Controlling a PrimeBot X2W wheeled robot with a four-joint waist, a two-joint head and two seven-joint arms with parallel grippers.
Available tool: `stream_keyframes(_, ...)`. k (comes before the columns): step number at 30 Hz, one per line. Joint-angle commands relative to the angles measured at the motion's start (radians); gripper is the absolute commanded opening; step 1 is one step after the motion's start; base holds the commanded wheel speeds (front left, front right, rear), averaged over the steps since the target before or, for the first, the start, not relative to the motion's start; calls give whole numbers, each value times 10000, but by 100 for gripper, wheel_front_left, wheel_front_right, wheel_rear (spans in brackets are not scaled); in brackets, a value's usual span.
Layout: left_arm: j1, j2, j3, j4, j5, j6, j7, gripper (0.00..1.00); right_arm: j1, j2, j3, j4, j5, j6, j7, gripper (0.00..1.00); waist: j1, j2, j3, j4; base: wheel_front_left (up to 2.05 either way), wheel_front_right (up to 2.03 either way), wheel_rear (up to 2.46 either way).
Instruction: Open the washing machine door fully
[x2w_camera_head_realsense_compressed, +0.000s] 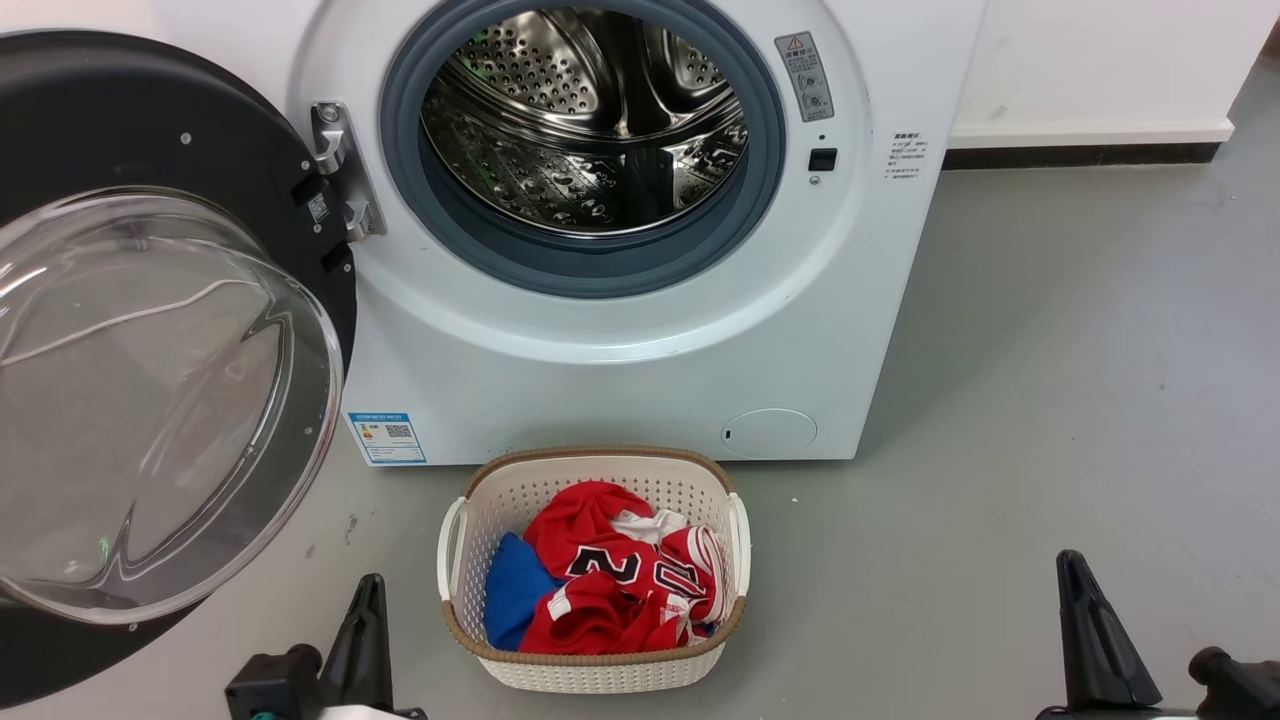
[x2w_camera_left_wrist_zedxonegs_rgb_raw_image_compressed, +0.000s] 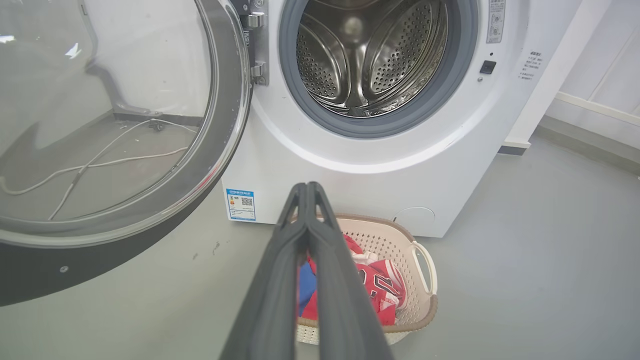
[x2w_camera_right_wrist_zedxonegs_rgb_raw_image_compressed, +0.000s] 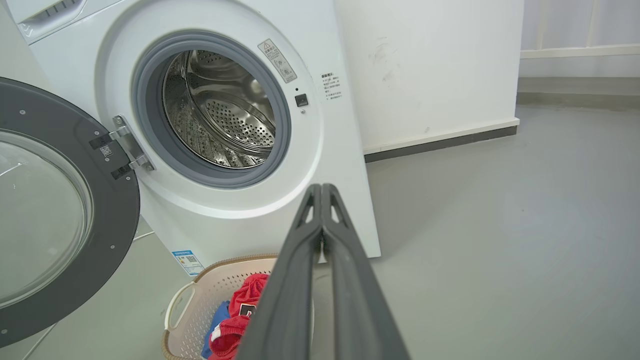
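The white washing machine (x2w_camera_head_realsense_compressed: 620, 370) stands ahead with its steel drum (x2w_camera_head_realsense_compressed: 585, 120) exposed inside a grey gasket. Its black-rimmed washing machine door (x2w_camera_head_realsense_compressed: 150, 400) with the bulging glass bowl is swung wide out to the left on its hinge (x2w_camera_head_realsense_compressed: 340, 170). The door (x2w_camera_left_wrist_zedxonegs_rgb_raw_image_compressed: 100, 125) also fills the left of the left wrist view, and the door (x2w_camera_right_wrist_zedxonegs_rgb_raw_image_compressed: 50, 210) sits at the left of the right wrist view. My left gripper (x2w_camera_left_wrist_zedxonegs_rgb_raw_image_compressed: 306, 187) is shut and empty, low at the bottom left (x2w_camera_head_realsense_compressed: 368, 590), apart from the door. My right gripper (x2w_camera_right_wrist_zedxonegs_rgb_raw_image_compressed: 321, 189) is shut and empty, at the bottom right (x2w_camera_head_realsense_compressed: 1072, 562).
A cream laundry basket (x2w_camera_head_realsense_compressed: 595, 665) with red and blue clothes (x2w_camera_head_realsense_compressed: 610, 580) sits on the grey floor just in front of the machine, between my grippers. A white wall (x2w_camera_head_realsense_compressed: 1100, 60) with a dark skirting lies to the right. A white cable shows through the door glass (x2w_camera_left_wrist_zedxonegs_rgb_raw_image_compressed: 100, 165).
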Motion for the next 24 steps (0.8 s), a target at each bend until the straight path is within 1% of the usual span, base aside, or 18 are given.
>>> stream_keyframes(1, -312, 3, 65, -113, -550, -71, 104, 0, -271, -86, 4, -60, 560, 0, 76, 0, 0, 0, 5, 3, 0, 0, 0)
stream_keyframes(11, -543, 2, 185, -29, -2515, -234, 530, 0, -681, -192, 37, 299, 2501, 0, 435, 0, 0, 0, 31, 20, 0, 0, 0)
stream_keyframes(24, -854, 1, 363, 117, -4726, -419, 1055, 0, -1108, -276, 28, 678, 4653, -1, 874, 0, 0, 0, 64, 44, 0, 0, 0)
